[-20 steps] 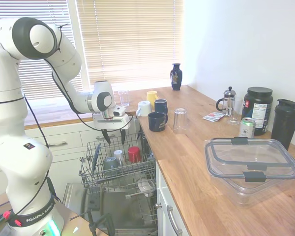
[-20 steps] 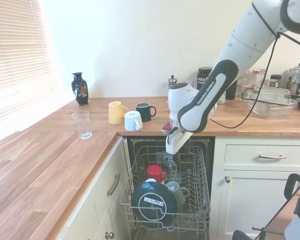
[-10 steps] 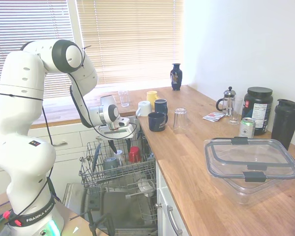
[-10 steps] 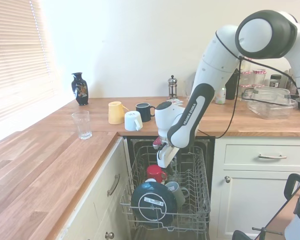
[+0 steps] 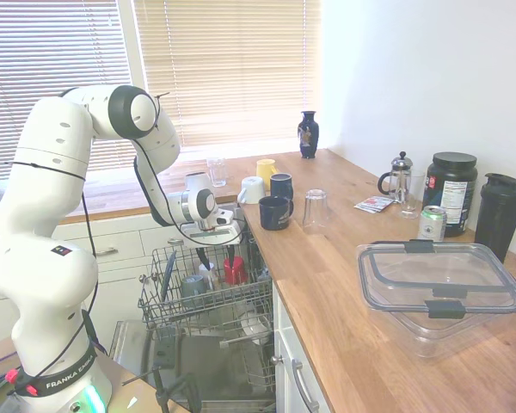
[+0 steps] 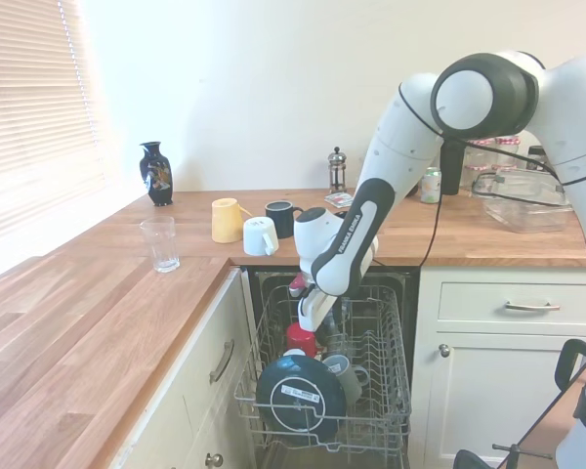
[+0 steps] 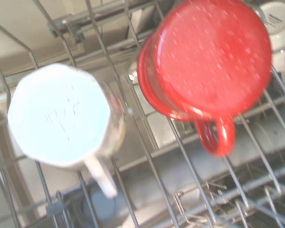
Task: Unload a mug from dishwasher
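Hovering just above the red mug [image 7: 211, 57], gripper [image 5: 216, 256] open, holding nothing. Mug sits upside down in the dishwasher [image 5: 208, 303] rack, ungrasped. Grasp, lift and transfer to counter [image 5: 344, 284] all remain.

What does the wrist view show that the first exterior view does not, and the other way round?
Only the wrist view shows the red mug's upturned base and its handle. Only the first exterior view shows the gripper open just above the rack, the worktop with navy mugs, and the clear lidded box. Both show the red mug and a white cup in the dishwasher rack.
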`<state>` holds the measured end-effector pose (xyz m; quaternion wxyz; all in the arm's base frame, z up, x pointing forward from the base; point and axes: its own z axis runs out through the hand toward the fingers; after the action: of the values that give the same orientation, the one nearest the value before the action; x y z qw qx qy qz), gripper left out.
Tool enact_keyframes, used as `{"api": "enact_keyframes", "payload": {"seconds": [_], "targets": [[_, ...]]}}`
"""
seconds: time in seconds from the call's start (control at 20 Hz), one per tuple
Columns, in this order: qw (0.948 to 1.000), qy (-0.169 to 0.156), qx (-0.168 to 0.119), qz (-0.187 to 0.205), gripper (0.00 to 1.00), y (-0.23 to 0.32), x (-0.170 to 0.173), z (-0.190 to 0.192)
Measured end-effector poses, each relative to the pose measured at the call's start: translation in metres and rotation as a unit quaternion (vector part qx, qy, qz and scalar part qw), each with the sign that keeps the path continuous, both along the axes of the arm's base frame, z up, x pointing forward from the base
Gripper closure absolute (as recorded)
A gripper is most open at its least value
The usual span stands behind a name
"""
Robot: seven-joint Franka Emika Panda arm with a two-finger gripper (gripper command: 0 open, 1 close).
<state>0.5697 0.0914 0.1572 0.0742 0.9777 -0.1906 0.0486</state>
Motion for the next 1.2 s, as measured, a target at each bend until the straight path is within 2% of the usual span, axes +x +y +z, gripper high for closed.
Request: {"api": "enact_keyframes", "payload": {"seconds": [0.8, 1.2], "targets": [[0.9995, 0.018, 0.020, 0.015, 0.00, -0.001, 0.051, -0.059], [0.9991, 0.032, 0.019, 0.022, 0.00, 0.000, 0.071, -0.094]]}}
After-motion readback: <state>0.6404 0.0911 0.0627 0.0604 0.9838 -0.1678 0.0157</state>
